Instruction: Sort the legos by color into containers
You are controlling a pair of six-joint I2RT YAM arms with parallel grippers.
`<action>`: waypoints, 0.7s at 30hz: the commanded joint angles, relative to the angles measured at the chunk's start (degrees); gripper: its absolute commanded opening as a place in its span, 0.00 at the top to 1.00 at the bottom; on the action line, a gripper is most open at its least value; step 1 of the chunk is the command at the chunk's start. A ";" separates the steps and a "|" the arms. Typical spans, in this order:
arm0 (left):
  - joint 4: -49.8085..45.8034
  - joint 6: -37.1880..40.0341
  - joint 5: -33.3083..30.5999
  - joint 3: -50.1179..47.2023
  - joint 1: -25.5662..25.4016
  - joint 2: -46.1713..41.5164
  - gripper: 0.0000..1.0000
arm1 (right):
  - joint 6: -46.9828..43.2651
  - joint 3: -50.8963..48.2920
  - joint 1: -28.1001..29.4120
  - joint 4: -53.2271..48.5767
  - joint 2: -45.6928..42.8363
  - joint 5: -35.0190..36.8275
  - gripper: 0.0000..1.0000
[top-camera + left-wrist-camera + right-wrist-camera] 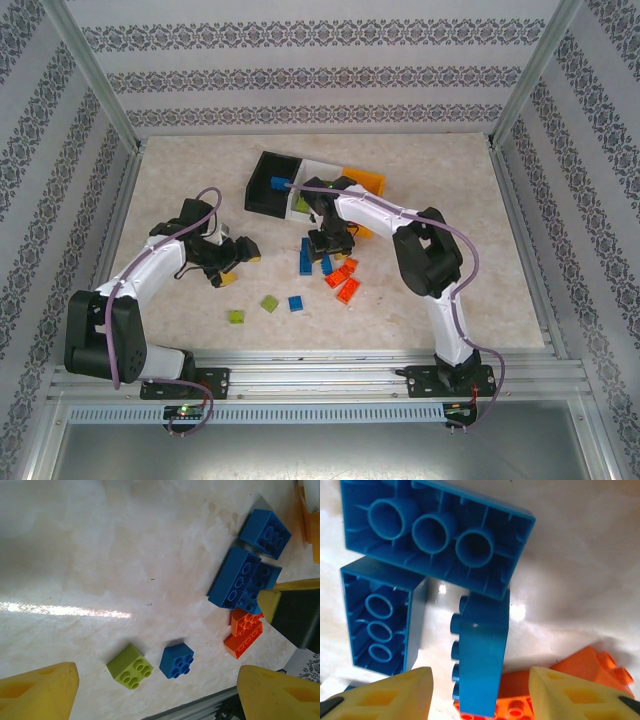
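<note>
On a marbled table [180,190], the right gripper [479,692] straddles an on-edge blue brick [482,650], jaws apart. The left gripper [240,256] hovers, likewise spread.

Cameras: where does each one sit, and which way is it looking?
Top: high behind the robot, looking down at the table; left arm, right arm and bins show.
Left wrist: on the left arm, looking down at loose legos; its fingers show.
Right wrist: on the right arm, close over blue legos; its fingers show.
Shared: both wrist views catch the blue-and-orange pile.

Loose legos [348,290] beside joined containers [262,203]
</note>
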 commanded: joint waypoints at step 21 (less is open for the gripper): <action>3.72 -1.90 0.95 0.49 -0.41 -1.35 0.16 | 7.70 1.83 -1.50 4.44 -8.38 -5.60 0.76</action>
